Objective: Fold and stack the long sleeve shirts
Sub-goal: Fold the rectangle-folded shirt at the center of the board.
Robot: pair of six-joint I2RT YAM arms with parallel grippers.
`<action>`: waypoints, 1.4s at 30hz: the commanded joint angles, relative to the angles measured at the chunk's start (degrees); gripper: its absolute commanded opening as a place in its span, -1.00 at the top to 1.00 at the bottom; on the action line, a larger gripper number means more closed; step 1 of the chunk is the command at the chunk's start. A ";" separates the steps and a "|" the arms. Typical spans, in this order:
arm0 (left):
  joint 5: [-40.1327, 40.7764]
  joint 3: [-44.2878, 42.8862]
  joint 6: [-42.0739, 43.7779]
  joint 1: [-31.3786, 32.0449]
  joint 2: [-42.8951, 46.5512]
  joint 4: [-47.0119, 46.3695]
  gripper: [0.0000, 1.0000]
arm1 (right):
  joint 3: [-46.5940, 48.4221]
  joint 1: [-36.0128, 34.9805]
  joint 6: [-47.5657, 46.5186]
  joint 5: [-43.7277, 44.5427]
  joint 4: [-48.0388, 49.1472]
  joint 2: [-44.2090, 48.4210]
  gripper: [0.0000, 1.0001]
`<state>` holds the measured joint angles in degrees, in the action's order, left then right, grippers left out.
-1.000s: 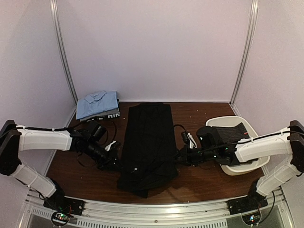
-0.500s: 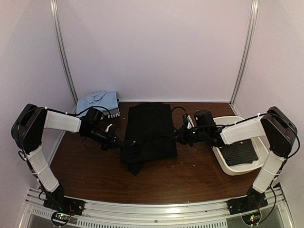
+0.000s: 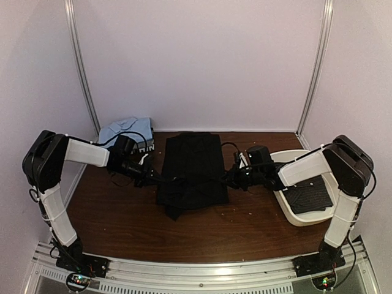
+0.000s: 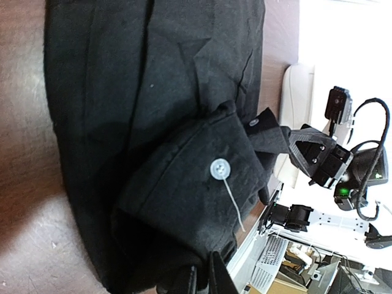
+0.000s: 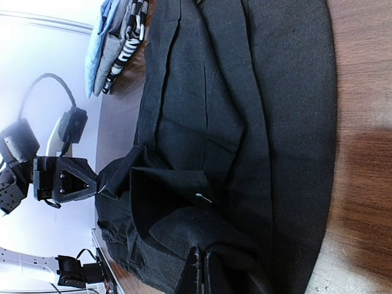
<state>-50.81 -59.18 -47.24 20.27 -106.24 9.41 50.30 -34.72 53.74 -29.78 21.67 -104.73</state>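
1 black shirt (image 3: 193, 174): centre of table (image 3: 122, 226), towards far edge, near hem doubled back over body.
right gripper (image 3: 227, 179): clamped on its right-hand fold.
left gripper (image 3: 162, 180): at left-hand fold, fingers narrow, grip unclear.
1 dotted shirt (image 3: 311, 196): in white tub (image 3: 304, 223), right edge.

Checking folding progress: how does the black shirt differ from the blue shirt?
Black shirt: mid-table, partly folded, near edge bunched; blue shirt: folded neat. Black shirt lies directly on the table; blue shirt tops a stack at far left. Both are cloth shirts.
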 commanded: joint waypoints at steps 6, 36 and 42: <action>-1.52 -4.28 4.59 0.02 -3.79 -0.75 0.94 | 2.56 -0.31 -2.79 -0.94 0.44 -0.90 1.00; 15.73 -15.30 17.27 0.91 -2.83 14.09 -0.31 | 5.74 -3.01 -14.38 13.39 -18.53 7.82 -0.25; 16.69 -14.46 18.99 1.00 -0.95 14.33 -0.36 | 6.31 -6.64 -16.94 17.02 -22.70 8.68 -0.27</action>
<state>-36.36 -73.06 -31.05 21.02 -110.00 22.94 56.16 -39.35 39.83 -17.34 4.08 -97.17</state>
